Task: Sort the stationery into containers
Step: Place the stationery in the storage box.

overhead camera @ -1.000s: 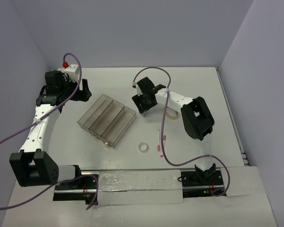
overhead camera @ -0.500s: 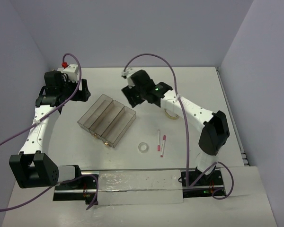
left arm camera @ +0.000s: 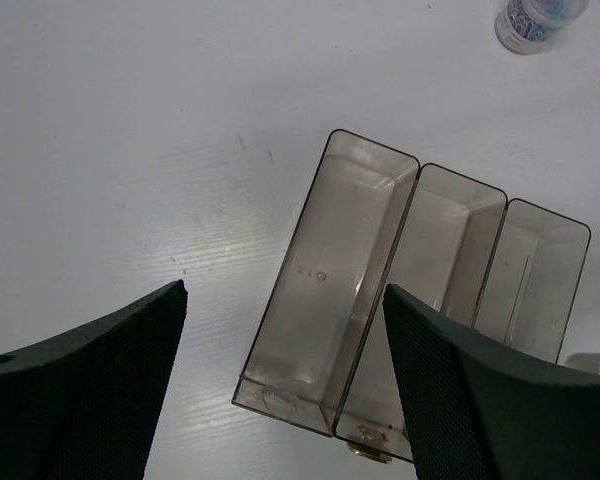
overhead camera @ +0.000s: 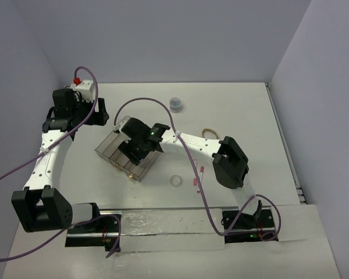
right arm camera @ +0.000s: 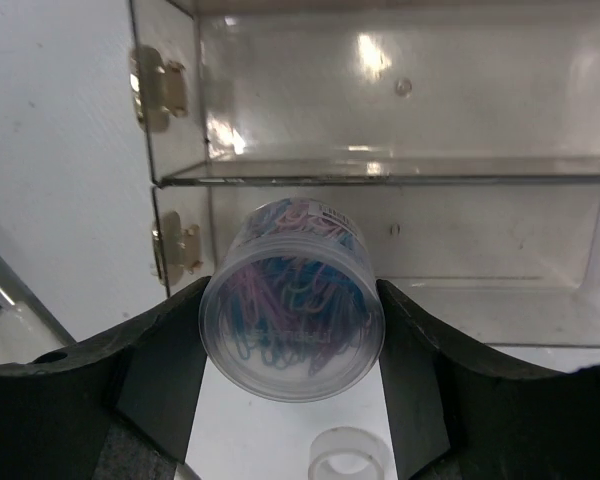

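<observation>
My right gripper (overhead camera: 138, 150) is shut on a clear round jar (right arm camera: 292, 330) of blue clips and holds it over the near end of the brownish three-compartment tray (overhead camera: 111, 144). In the right wrist view the jar sits between both fingers, above the tray's (right arm camera: 400, 170) compartments. A second jar (overhead camera: 176, 103) stands at the back and also shows in the left wrist view (left arm camera: 530, 20). My left gripper (overhead camera: 100, 111) is open and empty, left of the tray (left arm camera: 330, 260). The tape ring (overhead camera: 175, 181), the pens (overhead camera: 196, 181) and the rubber band (overhead camera: 210, 132) lie right of the tray.
The right arm and its purple cable (overhead camera: 189, 157) stretch across the table's middle, over the pens. The tape ring (right arm camera: 347, 458) lies just below the held jar in the right wrist view. Walls close the table at the back and sides.
The right arm has swung left and nearer, from the back middle to over the tray, carrying the jar. The second jar at the back has come into view. The left arm has hardly moved.
</observation>
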`<state>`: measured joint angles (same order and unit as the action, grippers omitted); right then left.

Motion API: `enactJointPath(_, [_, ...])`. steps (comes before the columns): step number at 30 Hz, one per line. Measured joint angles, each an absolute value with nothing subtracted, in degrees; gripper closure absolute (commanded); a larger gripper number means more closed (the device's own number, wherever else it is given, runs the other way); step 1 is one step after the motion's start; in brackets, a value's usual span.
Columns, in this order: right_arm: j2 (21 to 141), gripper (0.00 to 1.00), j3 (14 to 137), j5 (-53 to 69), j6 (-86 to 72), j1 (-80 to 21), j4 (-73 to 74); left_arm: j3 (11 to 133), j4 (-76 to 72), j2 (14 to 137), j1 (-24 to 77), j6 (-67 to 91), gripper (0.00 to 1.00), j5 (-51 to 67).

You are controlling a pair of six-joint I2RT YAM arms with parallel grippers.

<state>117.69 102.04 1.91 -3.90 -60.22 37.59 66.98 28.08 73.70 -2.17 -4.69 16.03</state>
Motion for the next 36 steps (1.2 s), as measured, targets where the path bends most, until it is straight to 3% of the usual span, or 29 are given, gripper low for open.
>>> enactJointPath(6, [118.1, 0.83, 100.0, 1.1, -5.4, -60.2, 37.6, 67.0, 28.1, 72.7, -3.0, -4.7, 0.13, 16.0])
enactJointPath(8, [118.3, 0.76, 100.1, 0.9, -5.5, -60.2, 37.5, 67.0, 28.1, 72.6, -3.2, -4.7, 0.13, 16.0])
enactJointPath(9, [118.5, 0.62, 100.1, 0.7, -5.5, -60.2, 37.5, 67.0, 28.1, 72.6, -3.3, -4.7, 0.13, 16.0])
enactJointPath(15, [121.4, 0.33, 100.2, -0.3, -5.5, -60.2, 37.7, 67.0, 28.1, 72.3, -3.9, -4.7, 0.13, 16.0])
enactJointPath(18, [122.2, 0.06, 100.2, -0.5, -5.2, -60.2, 37.8, 67.0, 28.1, 72.2, -4.2, -4.7, 0.13, 16.0])
enactJointPath(30, [122.0, 0.0, 111.7, -0.3, -1.0, -59.0, 42.5, 67.0, 28.8, 70.8, -5.4, -5.2, 0.12, 15.3])
enactJointPath(36, [118.2, 0.0, 118.8, -0.4, -3.9, -49.9, 42.3, 67.0, 29.3, 69.9, -6.0, -5.0, 0.12, 15.1])
